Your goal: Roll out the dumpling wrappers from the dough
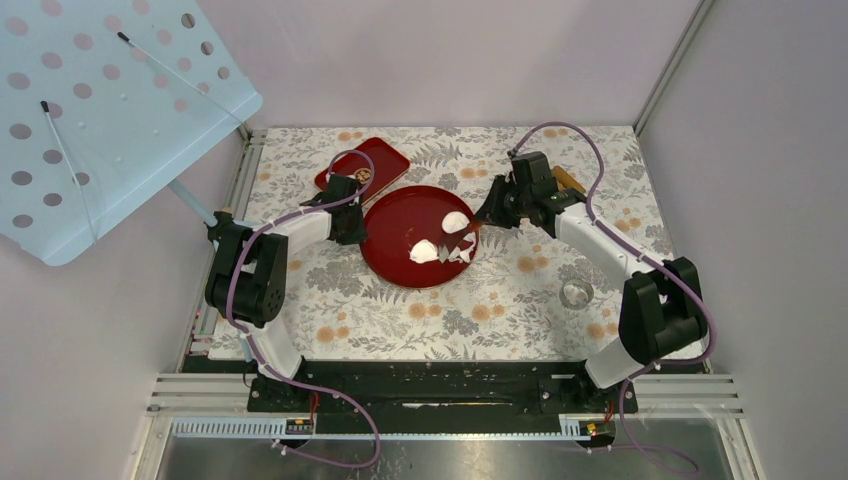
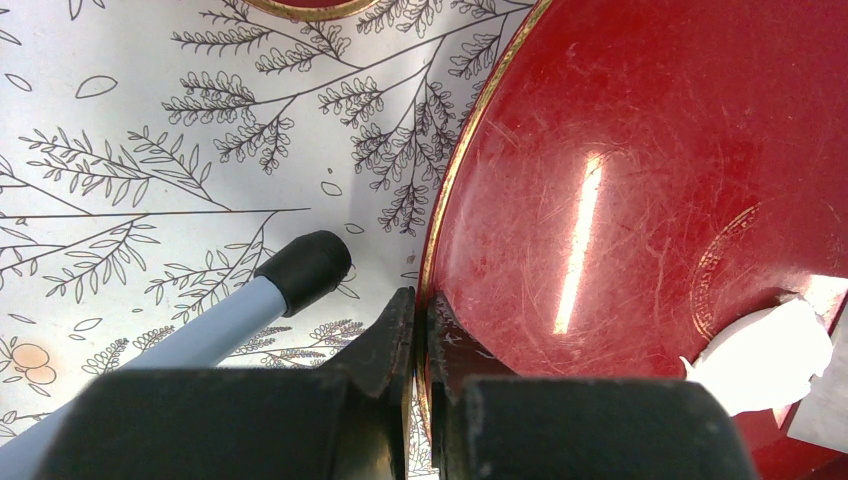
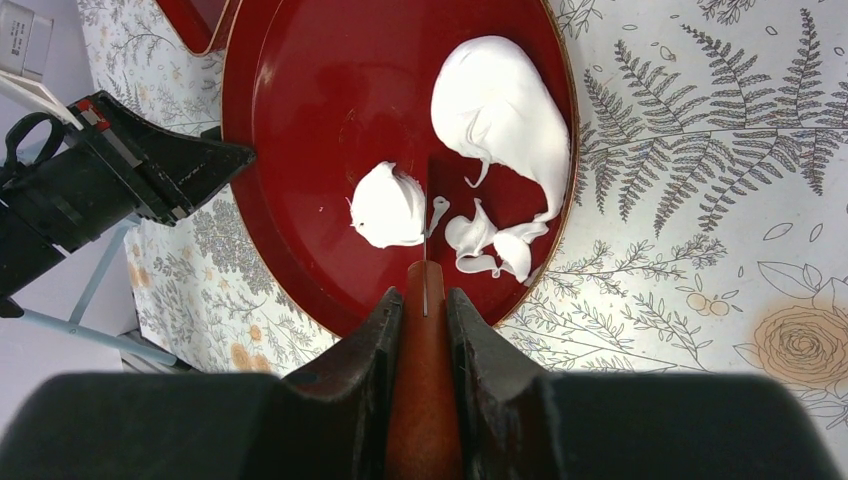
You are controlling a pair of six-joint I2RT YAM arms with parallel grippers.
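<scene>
Just ahead of right pincer: dough

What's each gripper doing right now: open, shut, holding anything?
Left gripper: closed, pinching the rim of the red plate.
Right gripper: closed on a brown-handled tool, its tip pointing over the plate.

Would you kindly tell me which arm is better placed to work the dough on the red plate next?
Likely the right arm: its jaws grip a reddish tool pointing at the dough pieces, while the left arm only pinches the plate rim.
</scene>
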